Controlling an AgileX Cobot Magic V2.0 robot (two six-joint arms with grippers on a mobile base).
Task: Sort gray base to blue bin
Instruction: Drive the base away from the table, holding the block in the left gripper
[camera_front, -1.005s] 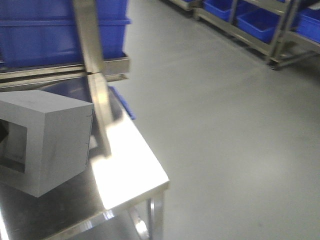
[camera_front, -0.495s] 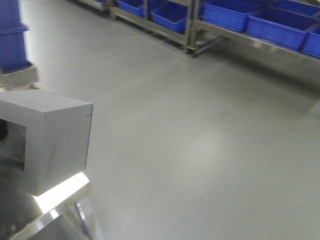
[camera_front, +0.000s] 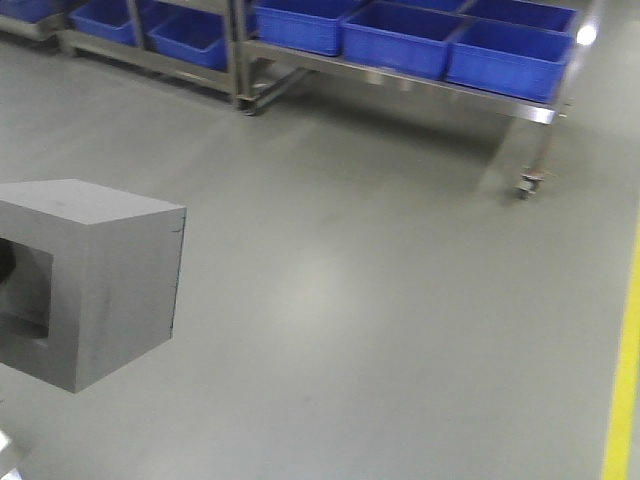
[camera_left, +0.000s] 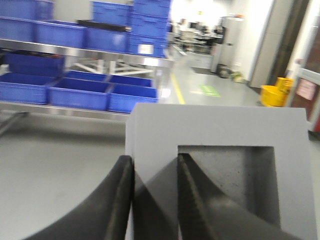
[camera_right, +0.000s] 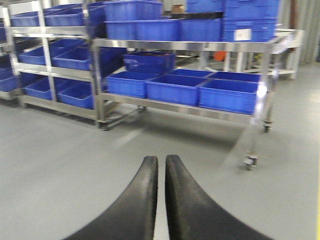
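One gray base (camera_front: 90, 280) held above the floor (camera_front: 380, 300), well apart from the rack (camera_front: 400, 79).
The left gripper (camera_left: 154, 161) clamps one wall of it, a finger inside the recess; the right gripper (camera_right: 161, 162) is closed on nothing. A firm, level hold should matter until a blue bin (camera_front: 510, 50) at the rack shelf's right end lies beneath; floor alone shows between.

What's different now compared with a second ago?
The robot swung right, away from the steel table, which has almost left the front view; racks of blue bins now fill the top. The gray block keeps its spot in the picture, the left claw clamped on its wall. The right claw is shut, empty.
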